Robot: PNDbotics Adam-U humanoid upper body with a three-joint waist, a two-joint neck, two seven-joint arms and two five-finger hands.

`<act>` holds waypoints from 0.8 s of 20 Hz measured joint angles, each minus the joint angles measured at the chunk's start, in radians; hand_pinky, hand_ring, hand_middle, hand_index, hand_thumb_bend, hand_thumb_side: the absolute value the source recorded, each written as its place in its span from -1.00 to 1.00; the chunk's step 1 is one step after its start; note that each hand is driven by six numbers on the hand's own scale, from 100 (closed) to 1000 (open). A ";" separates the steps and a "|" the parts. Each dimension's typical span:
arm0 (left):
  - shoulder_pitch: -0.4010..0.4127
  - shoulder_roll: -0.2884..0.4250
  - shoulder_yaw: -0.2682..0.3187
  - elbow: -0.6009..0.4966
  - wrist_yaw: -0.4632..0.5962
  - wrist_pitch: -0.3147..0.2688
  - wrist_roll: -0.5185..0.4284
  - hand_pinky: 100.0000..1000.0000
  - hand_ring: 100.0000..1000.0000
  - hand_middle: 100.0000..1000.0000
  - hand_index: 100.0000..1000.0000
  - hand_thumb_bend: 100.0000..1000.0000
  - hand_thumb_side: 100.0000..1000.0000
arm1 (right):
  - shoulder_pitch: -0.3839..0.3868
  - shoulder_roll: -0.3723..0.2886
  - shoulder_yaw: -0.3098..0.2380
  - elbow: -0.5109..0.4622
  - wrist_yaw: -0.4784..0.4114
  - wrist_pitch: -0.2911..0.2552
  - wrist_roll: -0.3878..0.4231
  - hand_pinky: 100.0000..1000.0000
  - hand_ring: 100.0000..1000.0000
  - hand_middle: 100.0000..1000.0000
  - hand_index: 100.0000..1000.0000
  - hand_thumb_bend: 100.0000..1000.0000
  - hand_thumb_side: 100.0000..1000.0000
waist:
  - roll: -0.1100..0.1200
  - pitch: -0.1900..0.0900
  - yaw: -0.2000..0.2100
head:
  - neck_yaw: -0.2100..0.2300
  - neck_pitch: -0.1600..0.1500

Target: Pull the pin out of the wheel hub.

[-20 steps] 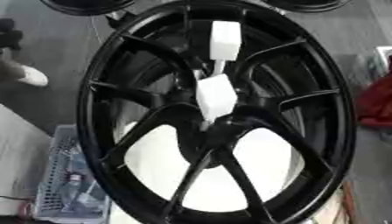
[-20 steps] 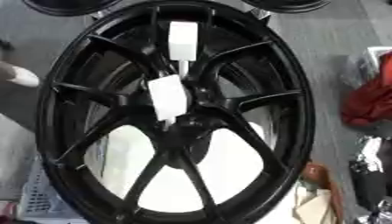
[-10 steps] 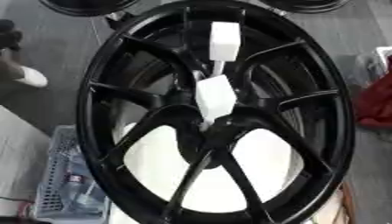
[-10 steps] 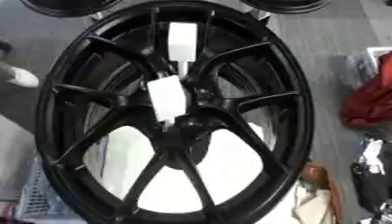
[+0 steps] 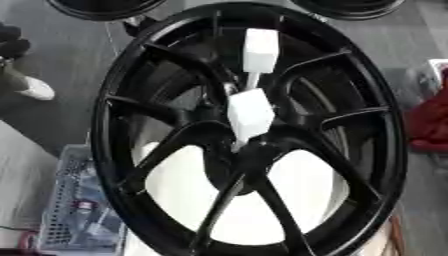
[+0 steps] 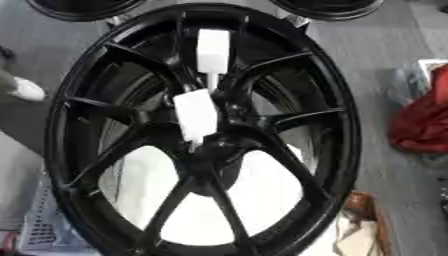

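Observation:
A large black spoked wheel (image 5: 114, 150) fills both views, with its hub (image 5: 254, 150) near the middle. A white pin with a blocky white handle (image 5: 250, 115) stands in the hub, tilted a little. A second white pin with the same kind of handle (image 5: 260, 50) stands farther back, near the upper spokes. Neither of my hands shows in either view.
A blue-grey plastic basket (image 5: 66, 210) sits at the lower left. Red cloth (image 6: 420, 120) lies at the right edge. A brown object (image 6: 363, 210) is at the lower right. Other dark wheels (image 5: 105, 7) lie at the top. A shoe (image 5: 35, 90) is at the left.

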 measured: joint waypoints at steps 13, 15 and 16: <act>0.020 0.018 0.001 0.000 -0.015 0.002 0.006 0.58 0.47 0.25 0.55 -1.00 0.24 | -0.006 -0.315 -0.177 0.000 -0.197 0.029 -0.029 0.10 0.82 0.72 0.66 -1.00 -0.13 | -0.016 -0.007 -0.013 | 0.016 -0.005; 0.021 0.024 0.001 0.000 -0.018 0.002 0.007 0.58 0.47 0.25 0.55 -1.00 0.24 | -0.035 -0.364 -0.193 0.000 -0.226 0.036 -0.036 0.12 0.81 0.72 0.67 -1.00 -0.24 | -0.021 -0.007 -0.009 | 0.016 -0.006; 0.022 0.025 0.001 0.000 -0.020 0.001 0.007 0.58 0.47 0.25 0.55 -1.00 0.24 | -0.053 -0.389 -0.199 0.000 -0.243 0.038 -0.038 0.12 0.80 0.72 0.67 -1.00 -0.30 | -0.023 -0.007 -0.005 | 0.015 -0.009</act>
